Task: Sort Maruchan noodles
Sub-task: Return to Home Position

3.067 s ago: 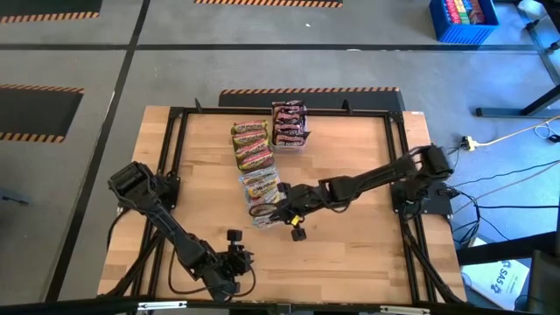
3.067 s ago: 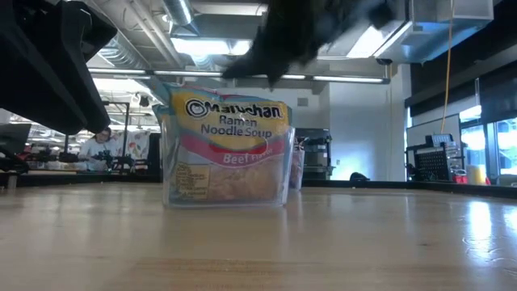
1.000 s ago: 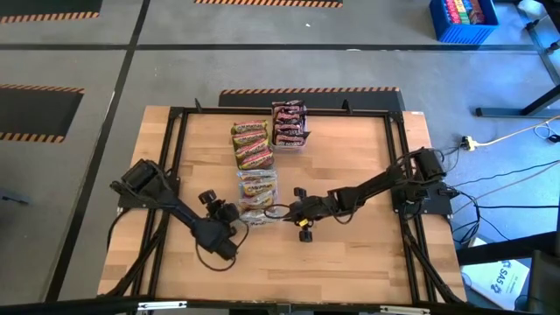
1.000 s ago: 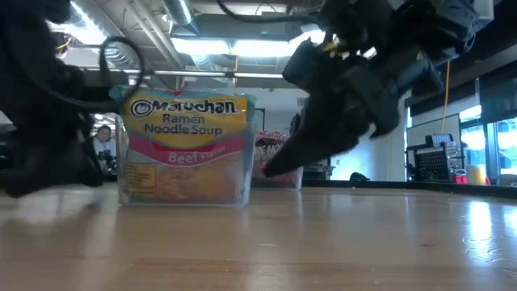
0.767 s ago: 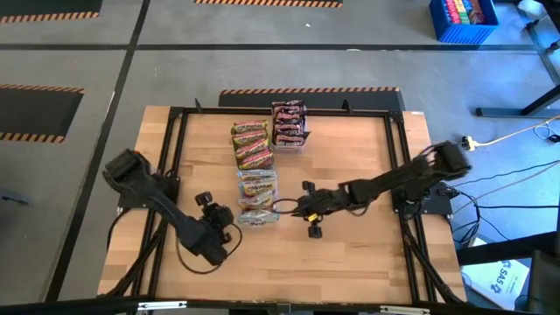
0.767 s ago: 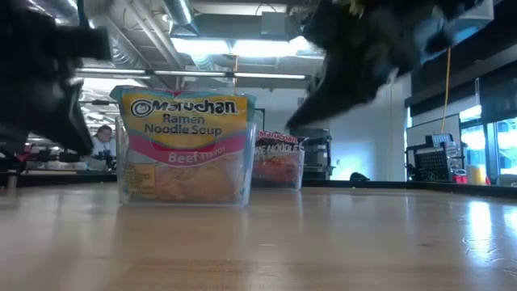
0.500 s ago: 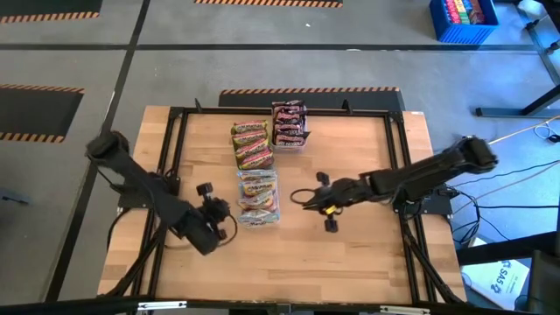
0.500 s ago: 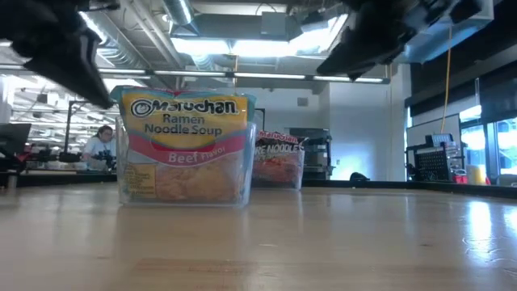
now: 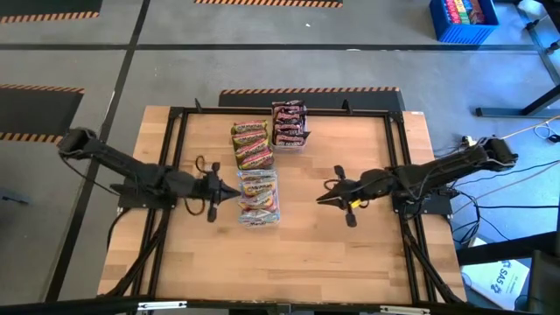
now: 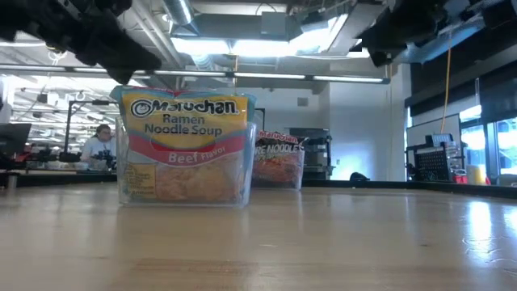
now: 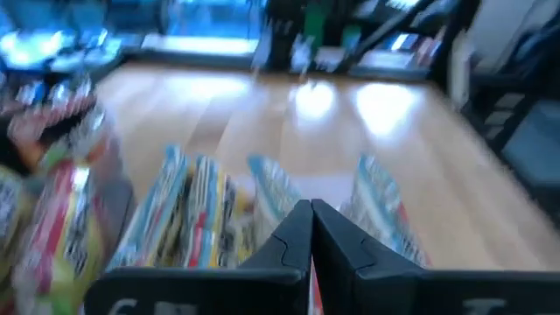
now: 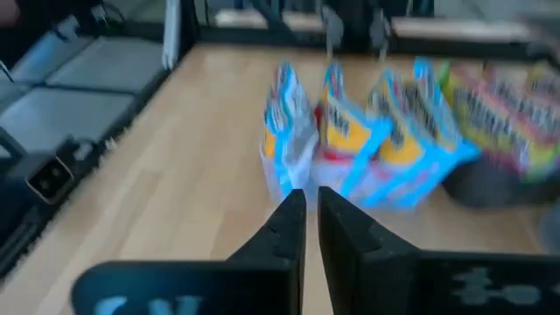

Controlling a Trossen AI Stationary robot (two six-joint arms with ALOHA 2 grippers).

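Observation:
The Maruchan noodles stand on edge in three groups at the table's far middle. The dark brown-red packets are farthest, the green-and-orange ones lie beside them, and the yellow-pink ones sit in a clear tray nearest. My left gripper hovers shut just left of the yellow-pink packets, pointing at them almost level. My right gripper hovers shut to their right, well apart, also facing them. Neither gripper holds anything.
A black frame runs along the table's sides and far edge. Bare wood lies between the packets and the near edge. A blue crate and cables are off the table to the right.
My right arm has drawn back from the yellow-pink packets, and both arms have risen. My left gripper has gone up and toward the far edge, tipping from pointing down to nearly level. My right gripper has gone up and toward the right edge. The yellow-pink packets have shifted a little to the left; the others have stayed in place.

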